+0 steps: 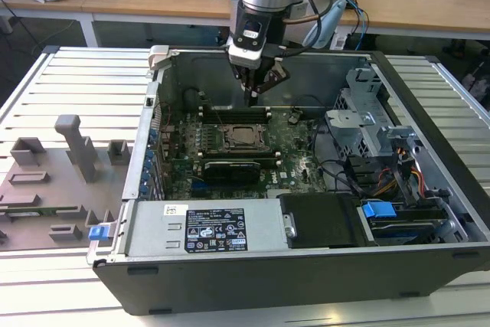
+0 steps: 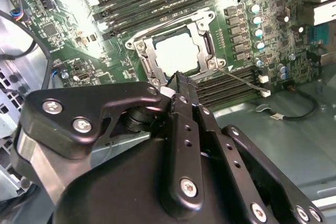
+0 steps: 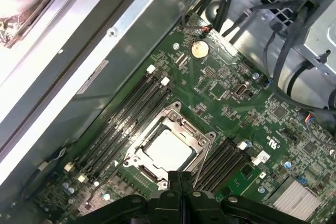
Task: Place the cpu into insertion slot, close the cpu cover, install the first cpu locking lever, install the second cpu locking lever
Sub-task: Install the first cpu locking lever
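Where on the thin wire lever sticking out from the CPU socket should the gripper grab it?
Probably grip the lever near its free end, away from the cpu cover corner where it seems hinged, coming from above and pinching across it: the rod is thin and crosses the memory slots.

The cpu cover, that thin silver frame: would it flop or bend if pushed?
Probably stiff, not floppy: the cpu cover looks like stamped metal lying flat around the cpu. Likely light, since it is a thin frame with a big window. Its smooth shiny surface may be slippery to grip.
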Robot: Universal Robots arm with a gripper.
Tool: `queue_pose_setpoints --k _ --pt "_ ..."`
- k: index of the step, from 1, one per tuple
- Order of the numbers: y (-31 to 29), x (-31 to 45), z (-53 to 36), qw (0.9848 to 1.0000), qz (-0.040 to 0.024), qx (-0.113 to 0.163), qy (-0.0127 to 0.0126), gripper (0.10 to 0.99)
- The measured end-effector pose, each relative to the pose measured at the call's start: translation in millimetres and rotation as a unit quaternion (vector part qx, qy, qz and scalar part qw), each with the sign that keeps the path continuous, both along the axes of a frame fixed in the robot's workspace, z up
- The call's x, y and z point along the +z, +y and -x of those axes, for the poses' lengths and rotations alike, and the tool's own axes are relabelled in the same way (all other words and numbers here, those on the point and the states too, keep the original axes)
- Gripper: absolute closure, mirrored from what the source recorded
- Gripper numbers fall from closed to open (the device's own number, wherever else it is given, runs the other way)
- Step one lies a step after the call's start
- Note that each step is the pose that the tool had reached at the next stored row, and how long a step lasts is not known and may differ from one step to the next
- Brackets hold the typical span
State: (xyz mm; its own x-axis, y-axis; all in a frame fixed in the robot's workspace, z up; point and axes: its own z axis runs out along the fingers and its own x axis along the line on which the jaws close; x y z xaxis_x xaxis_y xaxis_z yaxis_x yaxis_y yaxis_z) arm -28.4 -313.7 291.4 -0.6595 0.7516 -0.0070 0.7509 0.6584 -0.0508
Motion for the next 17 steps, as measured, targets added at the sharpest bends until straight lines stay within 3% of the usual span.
queue_pose_setpoints --k 7,17 --pt "0.0 0.0 0.0 0.9995 0.0000 0.032 0.0000 0.980" --pt "0.0 0.0 0.0 0.9960 0.0000 0.089 0.0000 0.980"
